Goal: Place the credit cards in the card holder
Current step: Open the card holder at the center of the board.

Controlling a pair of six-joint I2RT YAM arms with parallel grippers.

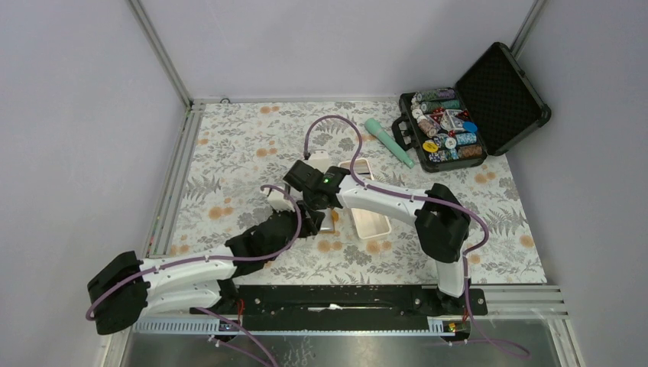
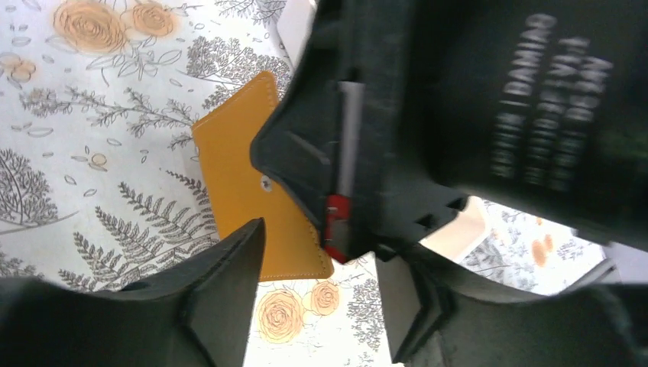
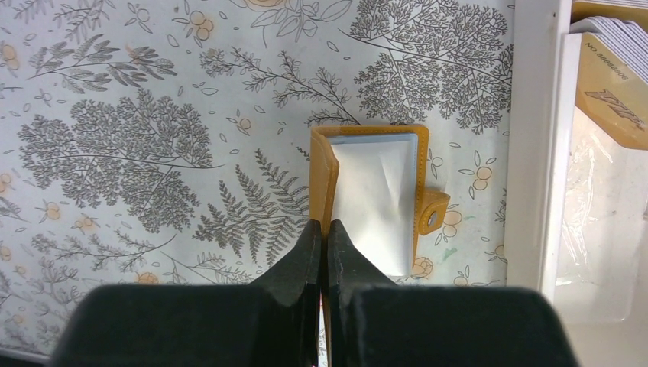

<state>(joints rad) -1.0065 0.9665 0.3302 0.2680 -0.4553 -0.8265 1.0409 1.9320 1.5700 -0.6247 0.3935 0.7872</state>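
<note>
Right gripper [image 3: 325, 229] is closed, its two fingers pressed together on the left edge of the holder's [image 3: 374, 191] orange cover. That arm bends at the elbow on the right side of the counter [image 3: 153, 153], its forearm runs leftward, and the wrist tips down over the holder. Left gripper [image 2: 319, 252] stands open, fingers apart with nothing seen between them. It comes in low from the near left and points at the same spot, so the right gripper's black body fills most of its view.

The holder lies open on the counter's middle, just left of the tray [image 3: 535, 153]. From the right wrist, its long axis runs straight away from the fingers. A pale clear pocket faces up and the snap tab sticks out sideways toward the tray. The pinched cover looks raised on edge rather than flat.

Cards [image 3: 611, 69] sit stacked inside the tray, a tan printed one showing under a stack of grey-white ones. The tray wall stands between them and the holder.

Far right at the back, an open black case [image 1: 504, 92] holds chips [image 1: 447, 126], with a teal tube [image 1: 390, 143] just beside it. Both are well apart from the grippers.
</note>
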